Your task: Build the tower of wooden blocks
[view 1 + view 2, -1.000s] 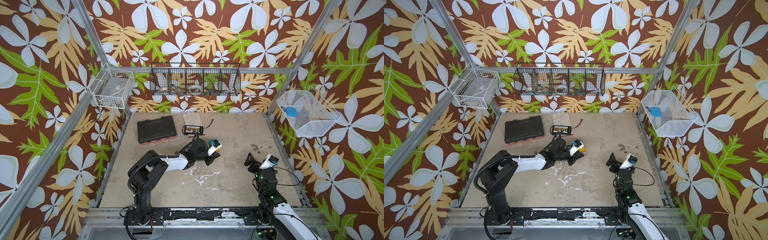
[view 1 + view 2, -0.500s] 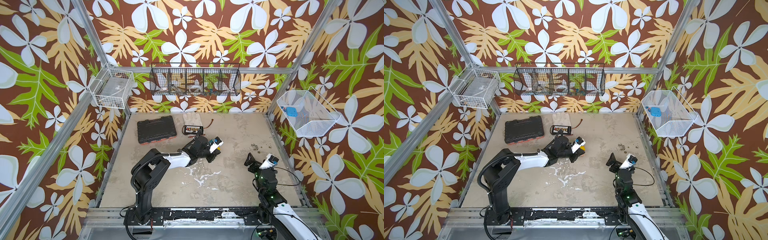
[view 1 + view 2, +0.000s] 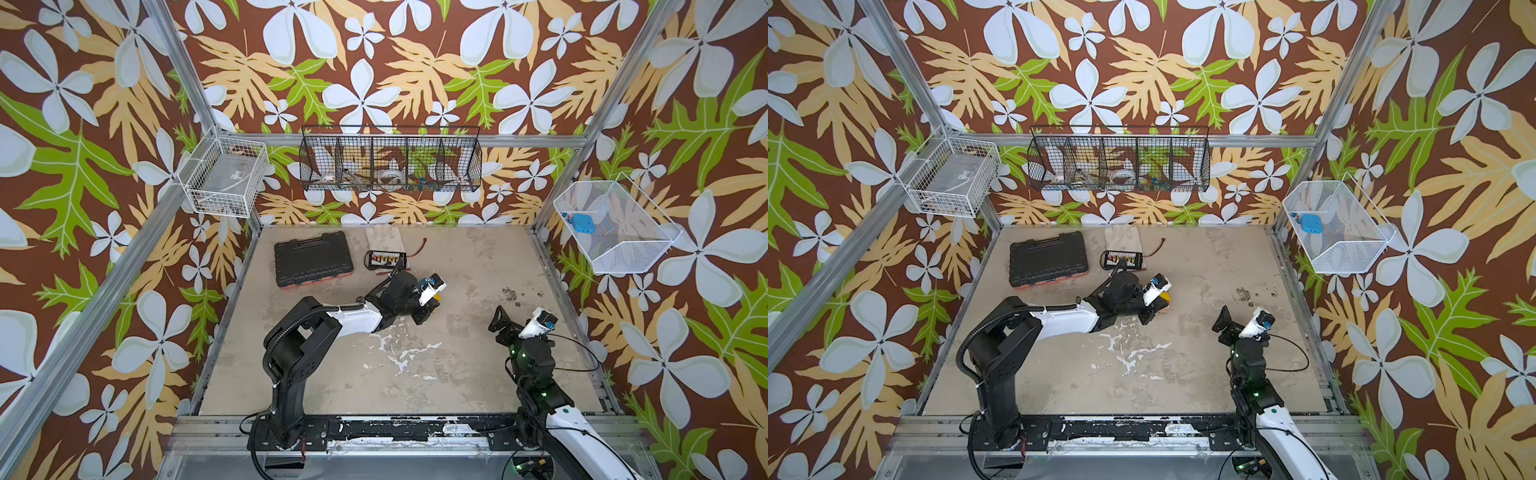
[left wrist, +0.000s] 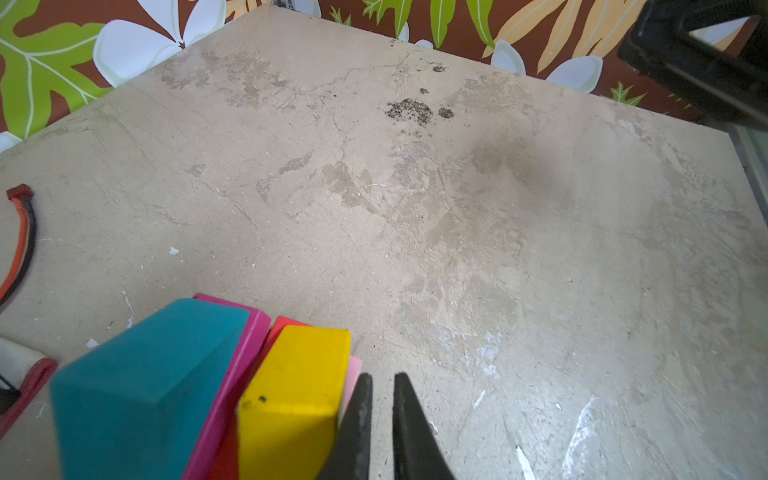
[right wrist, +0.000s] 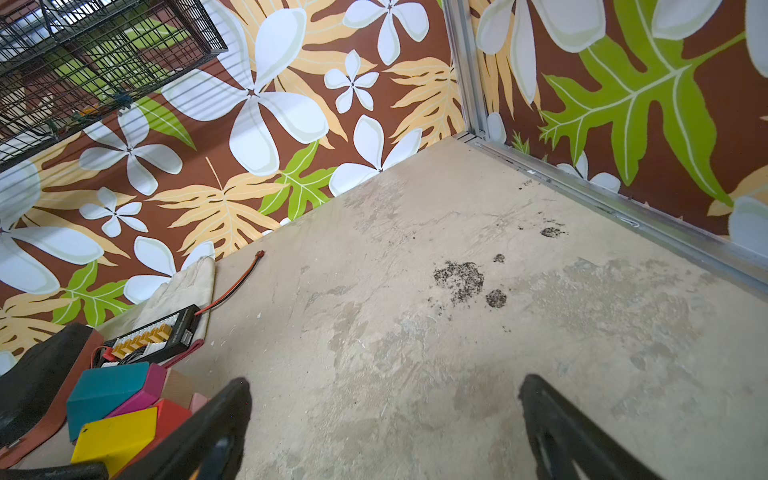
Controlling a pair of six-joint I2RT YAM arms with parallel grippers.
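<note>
My left arm reaches out low, left gripper point(image 4: 383, 380) closed and empty beside the yellow wooden block point(image 4: 297, 386); right gripper point(image 5: 385, 382) spread wide, empty.

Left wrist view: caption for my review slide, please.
Shut left end effector beside the teal block, yellow block and magenta block, clustered on the stained tabletop.

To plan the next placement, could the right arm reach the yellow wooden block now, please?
Probably yes, though tightly: the beige tabletop between is bare and the right claw is open, but the shut left claw sits beside the yellow wooden block.
</note>
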